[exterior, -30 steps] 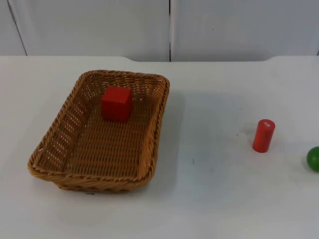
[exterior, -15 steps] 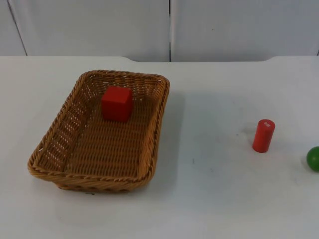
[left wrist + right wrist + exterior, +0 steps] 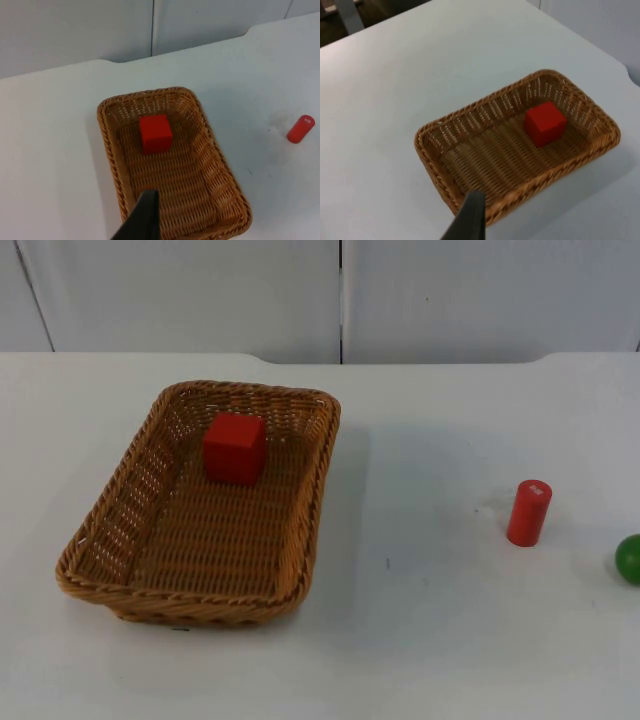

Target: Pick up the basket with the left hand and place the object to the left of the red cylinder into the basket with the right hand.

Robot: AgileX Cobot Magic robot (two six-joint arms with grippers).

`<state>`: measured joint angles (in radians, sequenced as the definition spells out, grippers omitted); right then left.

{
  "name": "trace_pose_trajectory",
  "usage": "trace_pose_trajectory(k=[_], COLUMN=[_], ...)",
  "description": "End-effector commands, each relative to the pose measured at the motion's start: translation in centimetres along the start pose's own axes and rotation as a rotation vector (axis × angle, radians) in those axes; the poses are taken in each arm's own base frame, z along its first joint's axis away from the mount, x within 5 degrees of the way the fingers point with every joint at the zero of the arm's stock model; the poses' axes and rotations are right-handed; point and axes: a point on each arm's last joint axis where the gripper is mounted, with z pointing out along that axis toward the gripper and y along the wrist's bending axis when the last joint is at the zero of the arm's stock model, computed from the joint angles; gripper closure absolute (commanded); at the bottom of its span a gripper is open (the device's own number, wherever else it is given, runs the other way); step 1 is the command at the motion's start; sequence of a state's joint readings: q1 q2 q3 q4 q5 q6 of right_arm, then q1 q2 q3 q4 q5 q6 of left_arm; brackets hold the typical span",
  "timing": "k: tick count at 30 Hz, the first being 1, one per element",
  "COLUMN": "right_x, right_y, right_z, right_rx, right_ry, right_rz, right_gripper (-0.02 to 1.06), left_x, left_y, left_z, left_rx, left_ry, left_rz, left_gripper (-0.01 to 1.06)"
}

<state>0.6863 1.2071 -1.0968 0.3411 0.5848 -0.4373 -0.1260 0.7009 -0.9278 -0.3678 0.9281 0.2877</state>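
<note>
On the white counter [image 3: 450, 640] lies a rectangular woven wicker basket [image 3: 120, 502] of light brown cane, resting flat toward the left half of the top view. Inside it, close to the far short wall, sits a red cube-shaped block [image 3: 235, 448], upright on the woven floor and clear of the side walls. Well apart to the right stands a small red cylinder [image 3: 528, 512], upright on the bare counter with a pale mark on its top face. Just beyond it, at the picture's right edge, is a green round object [image 3: 629, 559], cut off by the frame, so its full shape cannot be told.

From the left wrist view, the left hand [image 3: 142, 220] hangs above the near end of the basket [image 3: 227, 185], with one black fingertip over the weave; whether its fingers are spread or closed cannot be told. The block [image 3: 155, 133] and the cylinder [image 3: 300, 129] are both seen from there.

From the right wrist view, the right hand [image 3: 470, 217] hangs above the basket's long rim [image 3: 435, 165], and its finger spacing likewise cannot be told. The block [image 3: 545, 123] lies in the basket's farther end.
</note>
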Motion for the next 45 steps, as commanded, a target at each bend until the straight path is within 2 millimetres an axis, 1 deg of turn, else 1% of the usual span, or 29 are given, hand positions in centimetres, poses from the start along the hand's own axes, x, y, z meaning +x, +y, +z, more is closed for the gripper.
trace_pose_trajectory(k=[1,2,7,8,9,13,14,19,20,24,25,29,31,36,45], right_x=[0.5,0.5,1.8,1.8,2.2,3.9,3.9,6.5,6.5,8.1,8.1,9.3,9.4,10.1,10.6], right_y=[0.0,0.0,0.3,0.3,0.4,0.7,0.7,1.2,1.2,1.7,1.7,2.1,2.2,2.6,3.1], right_z=[-0.5,-0.5,-1.1,-1.1,-1.3,-1.9,-1.9,-3.2,-3.2,-4.5,-4.5,-5.9,-6.1,-7.6,-9.2], right_rx=[0.014,0.014,0.018,0.018,0.018,0.026,0.026,0.043,0.043,0.045,0.045,0.052,0.054,0.056,0.051], right_ry=[-0.028,-0.028,-0.027,-0.027,-0.025,-0.027,-0.027,-0.048,-0.048,-0.063,-0.063,-0.102,-0.111,-0.156,-0.189], right_rz=[0.010,0.010,0.014,0.014,0.015,0.018,0.018,0.022,0.022,0.019,0.019,0.016,0.021,0.028,0.013], right_gripper=[0.20,0.20,0.20,0.20,0.20,0.20,0.20,0.20,0.20,0.20,0.20,0.20,0.20,0.20,0.20], left_x=[1.2,1.2,4.1,4.1,4.5,5.8,5.8,7.1,7.1,8.1,8.1,8.8,9.0,9.9,11.5], left_y=[-0.2,-0.2,-0.6,-0.6,-0.6,-1.2,-1.2,-2.0,-2.0,-2.4,-2.4,-2.6,-2.6,-2.6,-2.3], left_z=[-0.3,-0.3,-0.9,-0.9,-1.0,-2.6,-2.6,-4.9,-4.9,-6.0,-6.0,-6.8,-7.0,-7.7,-9.0], left_rx=[0.004,0.004,0.005,0.005,0.004,0.004,0.004,0.005,0.005,0.012,0.012,-0.009,-0.014,-0.050,-0.133], left_ry=[-0.024,-0.024,-0.031,-0.031,-0.036,-0.070,-0.070,-0.135,-0.135,-0.142,-0.142,-0.164,-0.172,-0.165,-0.180], left_rz=[-0.011,-0.011,-0.010,-0.010,-0.008,0.015,0.015,0.036,0.036,0.036,0.036,0.061,0.067,0.086,0.079], left_gripper=[0.10,0.10,0.10,0.10,0.10,0.10,0.10,0.10,0.10,0.10,0.10,0.10,0.10,0.10,0.10])
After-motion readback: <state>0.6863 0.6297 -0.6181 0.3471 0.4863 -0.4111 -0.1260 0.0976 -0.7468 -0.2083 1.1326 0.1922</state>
